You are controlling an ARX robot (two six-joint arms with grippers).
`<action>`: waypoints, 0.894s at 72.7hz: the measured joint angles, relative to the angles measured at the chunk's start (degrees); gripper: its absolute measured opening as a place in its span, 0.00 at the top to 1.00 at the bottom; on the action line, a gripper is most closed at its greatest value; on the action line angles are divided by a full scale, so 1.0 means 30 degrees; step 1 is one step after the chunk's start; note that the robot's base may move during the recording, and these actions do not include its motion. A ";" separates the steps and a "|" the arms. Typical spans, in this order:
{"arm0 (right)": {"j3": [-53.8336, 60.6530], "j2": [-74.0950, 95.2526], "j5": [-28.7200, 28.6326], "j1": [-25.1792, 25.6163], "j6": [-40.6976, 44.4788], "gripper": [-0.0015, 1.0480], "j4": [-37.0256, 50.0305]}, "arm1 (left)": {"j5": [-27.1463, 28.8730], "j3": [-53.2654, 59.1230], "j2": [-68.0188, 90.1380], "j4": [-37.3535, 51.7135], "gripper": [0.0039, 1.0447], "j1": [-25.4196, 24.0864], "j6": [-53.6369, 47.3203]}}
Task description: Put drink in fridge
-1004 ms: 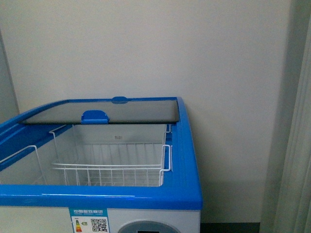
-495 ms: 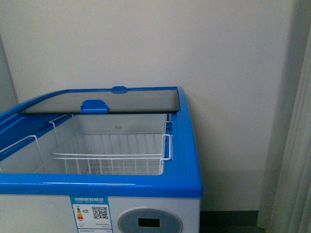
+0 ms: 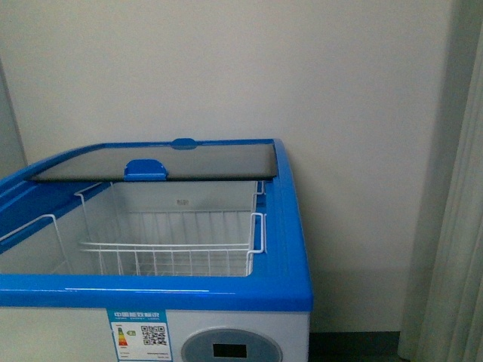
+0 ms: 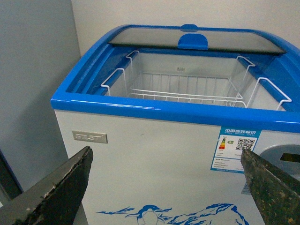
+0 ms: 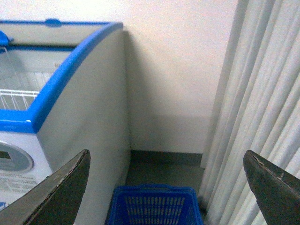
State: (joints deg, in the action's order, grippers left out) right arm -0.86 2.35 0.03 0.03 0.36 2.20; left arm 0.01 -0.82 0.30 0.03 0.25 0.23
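The fridge (image 3: 287,294) is a white chest cooler with a blue top rim. Its glass lid (image 3: 158,161) is slid to the back, so the inside is open. A white wire basket (image 3: 173,245) hangs inside and holds nothing. The fridge also shows in the left wrist view (image 4: 154,110), with a blue penguin print on its front, and in the right wrist view (image 5: 82,117). My left gripper (image 4: 166,187) is open and empty, facing the fridge's front. My right gripper (image 5: 166,187) is open and empty, facing the floor beside the fridge. The drink is not in view.
A blue plastic crate (image 5: 154,206) stands on the floor right of the fridge. A pale curtain (image 5: 258,108) hangs at the right, also seen in the front view (image 3: 453,226). A grey cabinet side (image 4: 33,79) stands left of the fridge. A white wall is behind.
The front view is almost unchanged. Neither gripper has taken hold of anything.
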 joint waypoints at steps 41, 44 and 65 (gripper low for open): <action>0.0000 -0.0678 -0.0022 -0.0007 -0.0029 0.97 -0.0685 | -0.0007 0.0000 0.0000 -0.0007 0.08 0.0000 0.0000; 0.0000 -0.0678 -0.0022 -0.0007 -0.0029 0.97 -0.0685 | 0.0000 0.0000 0.0000 -0.0007 0.08 0.0000 0.0000; 0.0000 -0.0678 -0.0022 -0.0007 -0.0036 0.69 -0.0685 | 0.0000 0.0000 0.0000 -0.0007 0.08 0.0000 0.0000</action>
State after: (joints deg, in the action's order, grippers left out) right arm -0.86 0.32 -0.03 0.01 0.25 0.14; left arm 0.01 -0.82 0.30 0.01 0.25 0.23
